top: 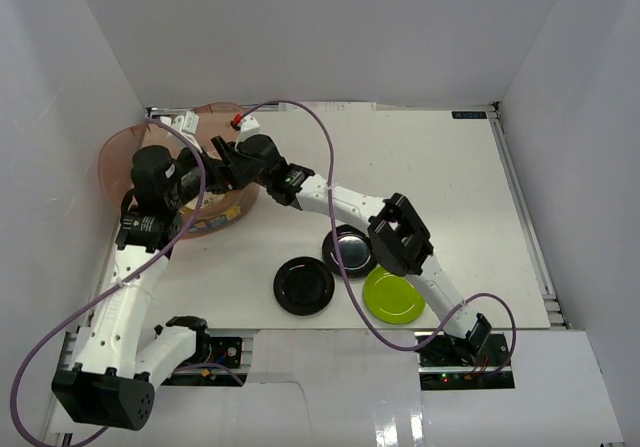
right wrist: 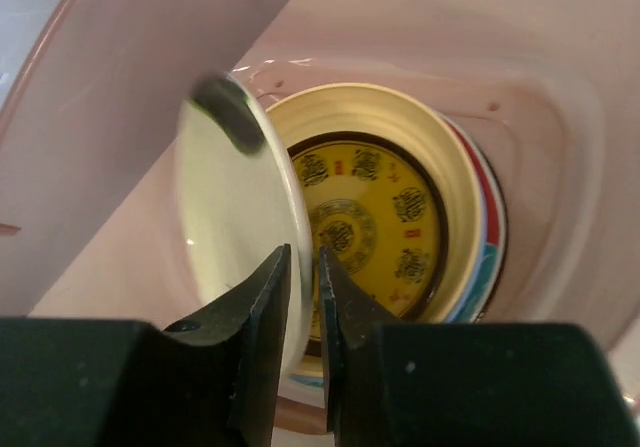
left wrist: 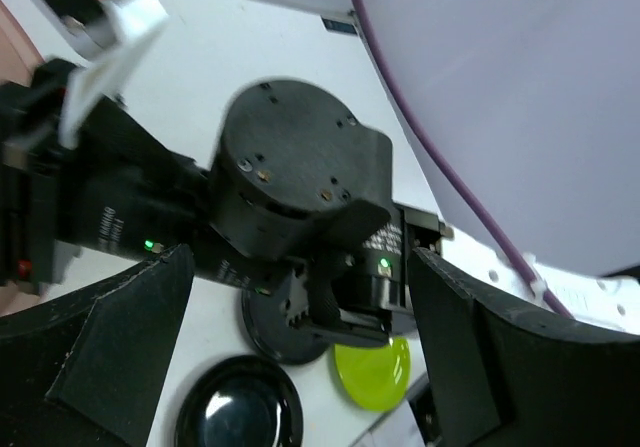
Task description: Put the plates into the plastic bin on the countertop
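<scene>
While the right arm (top: 340, 202) hangs over the plastic bin (top: 112, 157), a cream plate (right wrist: 235, 217) stands on edge inside it.
Top view: translucent pinkish bin at the far-left corner of the white countertop (top: 440, 187), left arm (top: 130, 277) reaching to it; a black plate (top: 304, 286), a second black plate (top: 352, 257) and a lime green plate (top: 393, 297) lie close together near the front edge. Left wrist view: left gripper (left wrist: 300, 257) spread wide. Right wrist view: right gripper (right wrist: 303, 297) narrow, fingers (right wrist: 262, 327) pinching the pale, glossy cream plate's rim; below, a stack topped by a yellow-patterned plate (right wrist: 365, 207), a red-and-teal plate (right wrist: 492, 237) edging out underneath.
</scene>
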`<state>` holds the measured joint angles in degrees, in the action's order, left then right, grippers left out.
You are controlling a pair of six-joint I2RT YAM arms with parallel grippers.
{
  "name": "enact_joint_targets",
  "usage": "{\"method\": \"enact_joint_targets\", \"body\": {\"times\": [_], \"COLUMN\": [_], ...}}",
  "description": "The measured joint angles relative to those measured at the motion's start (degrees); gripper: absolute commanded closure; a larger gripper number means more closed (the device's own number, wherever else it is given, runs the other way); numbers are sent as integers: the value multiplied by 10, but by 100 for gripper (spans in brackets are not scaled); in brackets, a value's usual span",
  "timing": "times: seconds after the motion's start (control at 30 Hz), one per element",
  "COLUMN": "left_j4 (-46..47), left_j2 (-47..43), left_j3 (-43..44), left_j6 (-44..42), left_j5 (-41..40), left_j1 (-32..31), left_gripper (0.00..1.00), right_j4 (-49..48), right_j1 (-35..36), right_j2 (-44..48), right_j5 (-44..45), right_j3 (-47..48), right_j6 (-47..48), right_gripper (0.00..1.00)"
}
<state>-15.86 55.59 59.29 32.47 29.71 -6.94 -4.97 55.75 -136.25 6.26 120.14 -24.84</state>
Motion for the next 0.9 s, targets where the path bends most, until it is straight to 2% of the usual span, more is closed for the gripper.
{"method": "enact_joint_targets", "body": {"times": [0.03, 0.1, 0.2, 0.33, 0.47, 0.53, 0.57, 0.67, 0.77, 0.9], "left_j4": [-8, -22, -43, -77, -97, -103, -105, -113, -122, -149], "left_j2": [-11, -37, -77, -117, -162, -173, -177, -187, -200, -200], "left_j3": [-8, -27, -61, -75, -65, -51, -43, -44, -85, -180], "left_j6": [0, 2, 12, 29, 45, 51, 54, 61, 68, 78], "left_j5": [7, 20, 29, 20, -5, -10, -11, -12, -11, 7], "left_j1": [-4, -11, -19, -21, -21, -21, -21, -21, -22, -27], "left_gripper": [2, 2, 4, 10, 16, 17, 18, 19, 21, 22], "right_j4": [-1, -10, -33, -49, -60, -68, -73, -86, -92, -71], "right_j1": [4, 11, 13, 10, 5, 2, 0, -9, -26, -58], "right_j2": [0, 0, 14, 63, 139, 183, 208, 301, 420, 622], "right_j5": [0, -2, -2, 9, 21, 29, 31, 40, 43, 55], "right_j3": [0, 0, -24, -89, -182, -231, -260, -360, -483, -664], "right_j6": [0, -2, -2, -1, 1, 5, 6, 15, 16, 10], "right_gripper": [61, 48, 43, 43, 50, 60, 72, 92, 92, 92]}}
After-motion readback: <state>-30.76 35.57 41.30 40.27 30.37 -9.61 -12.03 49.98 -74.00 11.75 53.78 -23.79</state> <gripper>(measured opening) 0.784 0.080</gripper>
